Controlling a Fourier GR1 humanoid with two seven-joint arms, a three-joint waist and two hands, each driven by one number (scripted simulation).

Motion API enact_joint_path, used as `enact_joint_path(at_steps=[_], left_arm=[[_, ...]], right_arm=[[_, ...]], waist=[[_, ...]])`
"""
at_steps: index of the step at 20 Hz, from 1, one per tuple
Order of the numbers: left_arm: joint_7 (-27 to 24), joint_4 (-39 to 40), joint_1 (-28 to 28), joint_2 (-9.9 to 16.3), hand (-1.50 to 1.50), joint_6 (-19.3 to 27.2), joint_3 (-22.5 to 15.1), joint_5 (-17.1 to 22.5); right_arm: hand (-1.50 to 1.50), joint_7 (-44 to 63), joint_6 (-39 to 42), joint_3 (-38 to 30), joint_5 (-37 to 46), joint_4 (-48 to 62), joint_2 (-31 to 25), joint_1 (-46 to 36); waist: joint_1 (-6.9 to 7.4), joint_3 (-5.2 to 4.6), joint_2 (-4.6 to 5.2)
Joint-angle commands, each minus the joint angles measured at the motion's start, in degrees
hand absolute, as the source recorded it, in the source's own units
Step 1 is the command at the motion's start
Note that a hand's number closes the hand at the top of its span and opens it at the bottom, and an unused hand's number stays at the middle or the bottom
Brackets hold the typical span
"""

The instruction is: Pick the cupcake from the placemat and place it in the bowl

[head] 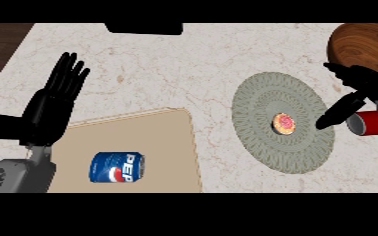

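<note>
Over at the far left, the left robot hand (55,97) stood open near the edge, fingers straight up, resting and holding nothing. Just beside it lay a tan rectangular board (129,140), flat and smooth, and on that board a blue soda can (117,167) lay on its side, the white letters "PEPSI" readable along it with the round logo next to them. The tabletop (170,65) itself was pale, marbled stone with faint brown veins. Moving right, there was the round grey-green placemat (255,105), woven in ringed, radiating patterns, and near its centre sat the cupcake (283,123), small and round, seen from above with a pinkish top and an orange rim. The right robot hand (354,87) came in from the right edge, its dark fingers spread and holding nothing; one finger (334,115) angled down over the placemat's right side, its tip just beside the cupcake but not touching it. Under that hand, at the right edge, was a red cylinder with a pale inside (365,123), partly hidden. Up in the top right corner showed the rounded, glossy brown wooden bowl (354,42), cut off by the edge.
</note>
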Motion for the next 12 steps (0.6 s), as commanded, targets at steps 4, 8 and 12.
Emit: enact_joint_path(at_steps=[4, 8, 12], left_arm=[[1.7, 0.0, -0.1, 0.9, 0.0, -0.2, 1.8, 0.0], [1.1, -3.5, 3.2, -0.5, 0.0, -0.6, 1.9, 0.0], [-0.3, 2.3, 0.0, -1.7, 0.0, -1.0, 3.4, -1.8]], right_arm=[[-1.5, 18.5, 18.9, -0.8, -11.8, 1.7, 2.7, -12.3], [-1.5, 19.8, 16.7, -0.1, -8.7, 8.8, 7.8, -16.3], [-1.5, 23.5, 15.4, -2.6, -10.6, 2.5, 7.5, -14.3]], waist=[[-1.53, 0.23, -0.47], [-1.31, 0.27, -0.38], [-2.74, 0.26, -0.57]])
